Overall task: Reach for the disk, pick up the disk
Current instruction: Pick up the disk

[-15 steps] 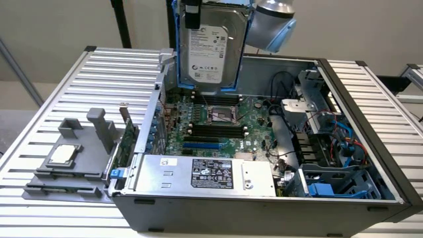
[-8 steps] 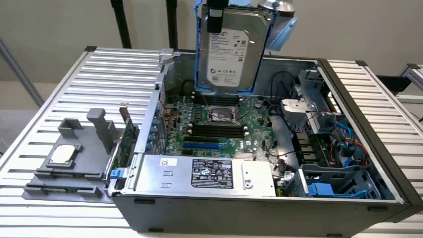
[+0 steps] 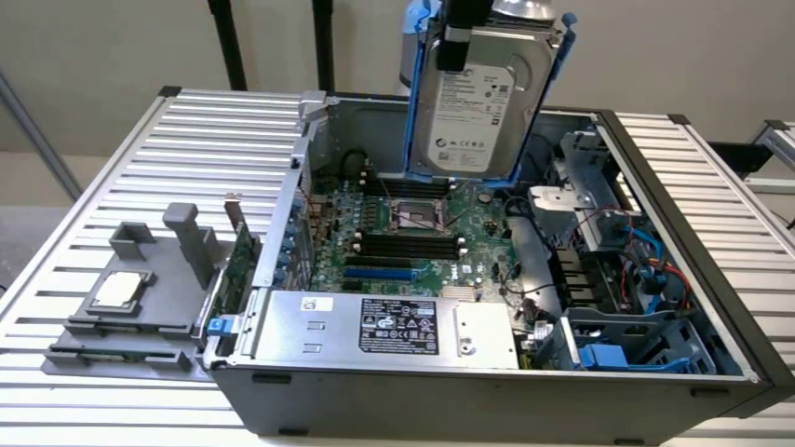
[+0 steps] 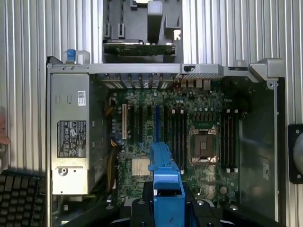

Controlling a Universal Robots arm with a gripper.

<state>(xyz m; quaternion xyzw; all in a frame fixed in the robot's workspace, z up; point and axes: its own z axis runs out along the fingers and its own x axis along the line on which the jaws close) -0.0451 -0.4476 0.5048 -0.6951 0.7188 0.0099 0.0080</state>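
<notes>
The disk (image 3: 478,102), silver-grey metal with a white printed label and a bright blue bracket, hangs upright in the air above the back of the open computer case (image 3: 497,386). My gripper (image 3: 463,23) is shut on its top edge; a black finger runs down over the label side. In the wrist view the disk's blue bracket (image 4: 165,182) sticks out edge-on between my black fingers (image 4: 142,210), high over the motherboard (image 4: 189,123).
Inside the case lie the motherboard (image 3: 410,237), a grey power-supply box (image 3: 385,326) with a black-and-white label, and a drive cage with blue parts (image 3: 621,349). A grey fixture holding a silvery chip (image 3: 118,291) sits on the slatted table (image 3: 162,168). A dark keyboard (image 4: 19,198) lies beside the case.
</notes>
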